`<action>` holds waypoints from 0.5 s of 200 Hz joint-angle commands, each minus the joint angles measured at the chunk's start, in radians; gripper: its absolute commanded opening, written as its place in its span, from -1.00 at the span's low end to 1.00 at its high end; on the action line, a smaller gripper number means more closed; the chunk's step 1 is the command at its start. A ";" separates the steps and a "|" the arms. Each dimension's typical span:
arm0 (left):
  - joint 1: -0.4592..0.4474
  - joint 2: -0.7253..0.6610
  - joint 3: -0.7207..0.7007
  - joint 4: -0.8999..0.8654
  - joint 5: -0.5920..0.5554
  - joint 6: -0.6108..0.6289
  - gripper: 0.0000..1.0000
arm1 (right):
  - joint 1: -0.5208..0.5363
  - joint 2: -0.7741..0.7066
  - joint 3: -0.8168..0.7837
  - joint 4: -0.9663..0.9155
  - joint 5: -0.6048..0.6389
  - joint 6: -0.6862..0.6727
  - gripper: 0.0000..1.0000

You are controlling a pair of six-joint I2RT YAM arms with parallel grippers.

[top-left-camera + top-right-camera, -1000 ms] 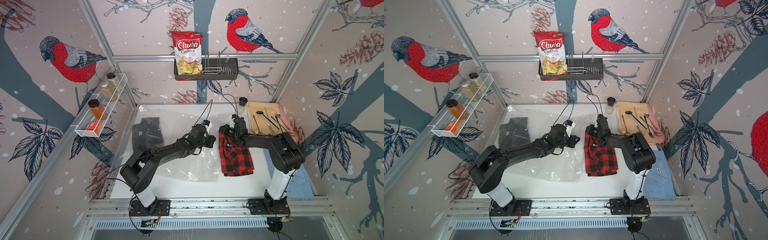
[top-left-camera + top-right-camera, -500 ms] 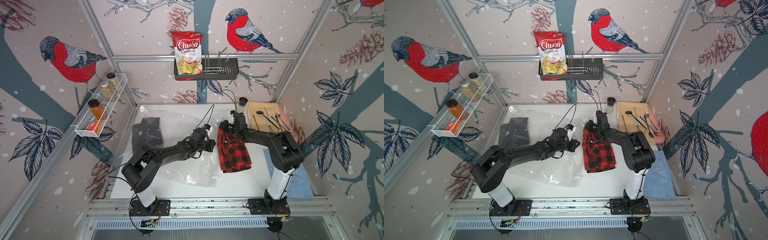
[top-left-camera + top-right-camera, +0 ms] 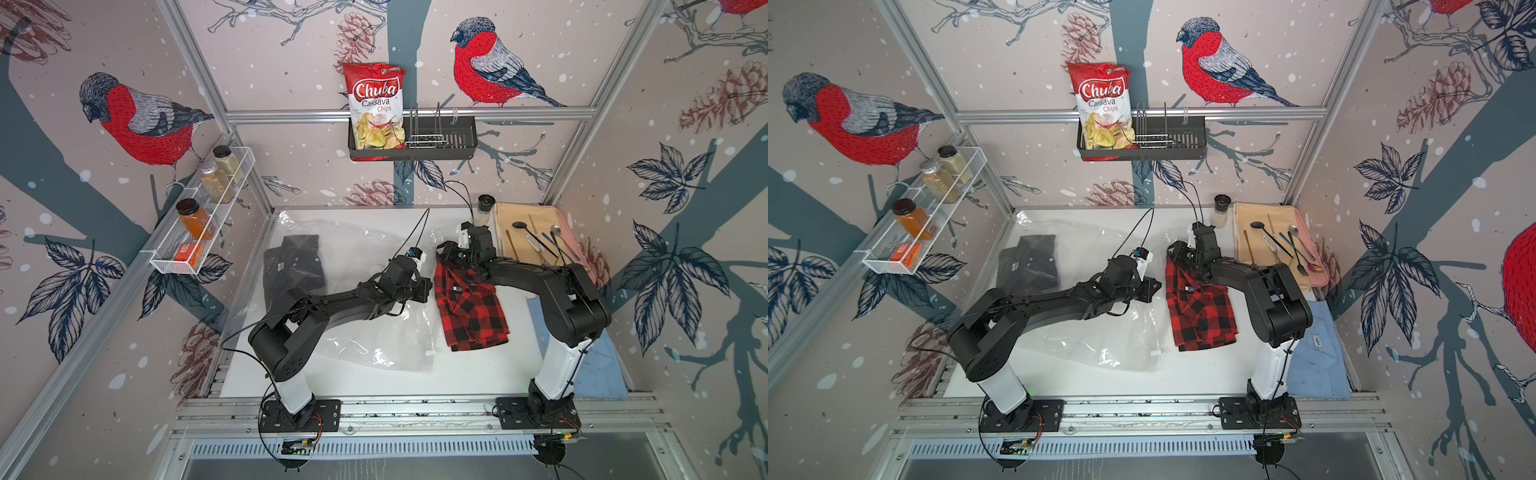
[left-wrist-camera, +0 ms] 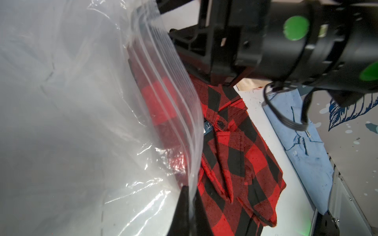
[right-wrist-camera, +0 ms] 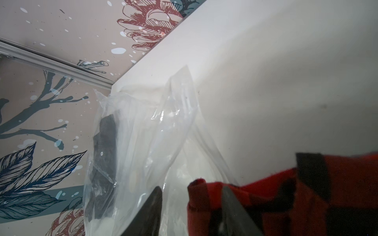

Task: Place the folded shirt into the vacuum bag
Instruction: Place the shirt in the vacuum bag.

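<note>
The folded shirt (image 3: 469,307), red-and-black plaid, lies on the white table just right of the vacuum bag (image 3: 365,249); both show in both top views (image 3: 1200,307) (image 3: 1092,249). My left gripper (image 4: 189,196) is shut on the bag's zip edge (image 4: 163,81), holding it up beside the shirt (image 4: 235,143). My right gripper (image 5: 191,190) stands open at the shirt's far end, with a red fold of the shirt (image 5: 199,196) between its fingers, against one of them. The bag's white slider clip (image 3: 430,352) lies near its front corner.
A black garment (image 3: 295,266) sits inside the bag at its far left. A light blue shirt (image 3: 598,361) lies at the table's right edge. A beige cloth (image 3: 507,232) with cutlery and a small jar (image 3: 484,208) occupy the back right.
My right gripper, shut on the shirt's far end a moment ago, has opened. The shirt has shifted slightly. The left gripper still holds the bag's edge.
</note>
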 commanded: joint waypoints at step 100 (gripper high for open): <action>-0.001 0.115 0.092 0.023 0.001 0.025 -1.00 | -0.005 0.193 0.038 0.006 -0.035 0.031 -0.75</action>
